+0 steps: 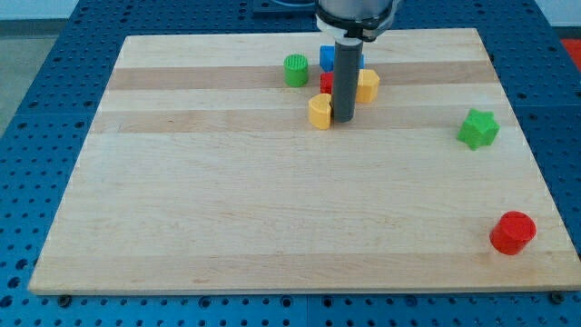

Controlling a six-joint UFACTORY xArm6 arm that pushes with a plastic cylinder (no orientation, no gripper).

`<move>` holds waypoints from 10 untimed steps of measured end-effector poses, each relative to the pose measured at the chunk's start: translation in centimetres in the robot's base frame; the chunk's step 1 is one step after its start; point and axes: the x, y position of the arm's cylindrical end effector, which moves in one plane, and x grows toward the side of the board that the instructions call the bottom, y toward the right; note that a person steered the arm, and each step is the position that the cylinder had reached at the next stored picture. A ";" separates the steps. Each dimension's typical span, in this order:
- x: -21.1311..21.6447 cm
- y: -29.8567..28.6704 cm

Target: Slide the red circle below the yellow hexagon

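While the wooden board [272, 209] is filling nearly the whole view over a blue perforated bench [36, 109], the arm is coming down from the view's top as a dark rod [344, 77], and my tip [344, 120] is resting on the wood inside the cluster of blocks near the top centre. No jaws are fitted on this rig, so nothing is spreading, closing or pinching; the rod is simply standing upright and can only shove. The red circle [513, 232] is sitting alone near the board's lower right corner, well apart from my tip and from every other block, with open wood lying between them. It is looking like a short, rigid plastic cylinder, probably light and quick to slide on the smooth wood, and its round wall is likely to be slipping sideways off the rod unless the push is running through its centre; I judge the contact belongs on its right or lower-right face, driving it toward the upper left. The yellow hexagon [367, 85] is lying just to the right of the rod, with a yellow heart [320, 112] touching or almost touching the rod on its left, a red block [326, 83] and a blue block [328, 58] partly hiding behind it, a green cylinder [296, 70] standing further left, and a green star [477, 128] sitting off by the right edge.
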 end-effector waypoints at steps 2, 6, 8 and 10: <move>4.5 2.2; 23.8 14.7; 23.8 20.4; 23.0 17.5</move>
